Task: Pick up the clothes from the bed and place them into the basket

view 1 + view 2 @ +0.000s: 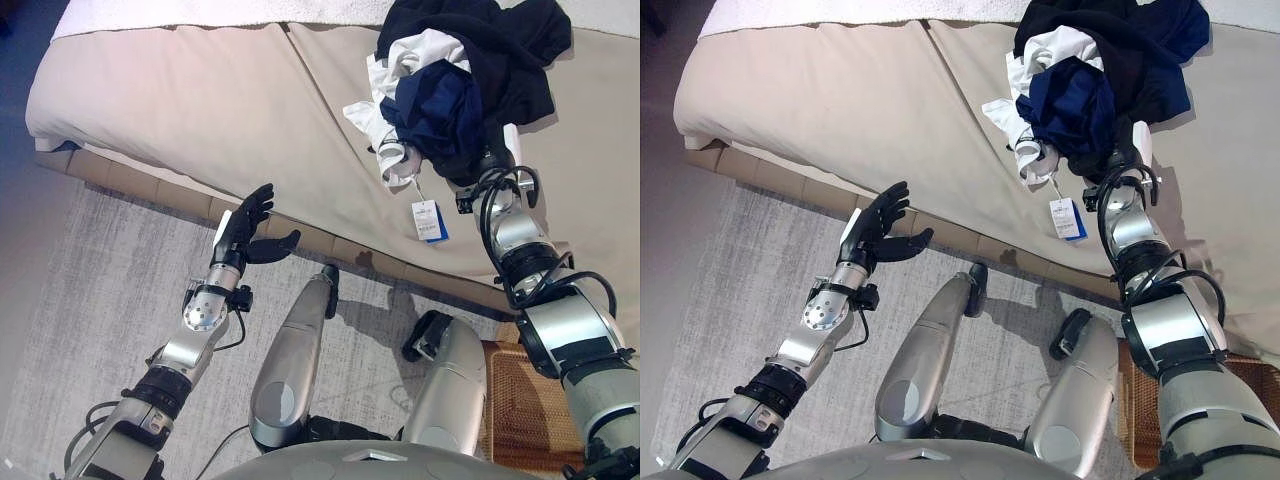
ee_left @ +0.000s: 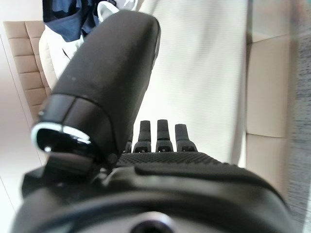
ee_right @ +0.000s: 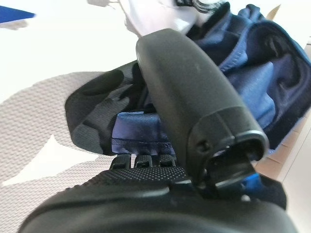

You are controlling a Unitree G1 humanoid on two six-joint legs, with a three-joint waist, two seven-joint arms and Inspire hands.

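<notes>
Right robot hand (image 1: 487, 165), upper right of frame: buried in the clothes (image 1: 460, 85); thumb over navy cloth, fingers hidden, so grip cannot be told. Clothes heaped on the bed (image 1: 200, 110), upper right: black, navy, white, a hang tag (image 1: 428, 220) dangling. Soft, light, floppy, likely to trail; best gathered deep at the bundle's middle. Left robot hand (image 1: 248, 232), centre left, open, empty. Basket (image 1: 520, 410), lower right.

— Open ground on the bed (image 1: 200, 110)?
— Bare sheet from 9 to 12 o'clock of the left hand (image 1: 245, 225); nothing between it and the mattress edge.
— Obstructions?
— Clothes pile (image 1: 460, 80) at 1 o'clock, bunched round the right hand (image 3: 184, 92). Basket (image 1: 520, 415) at 4 o'clock, behind the right arm.
</notes>
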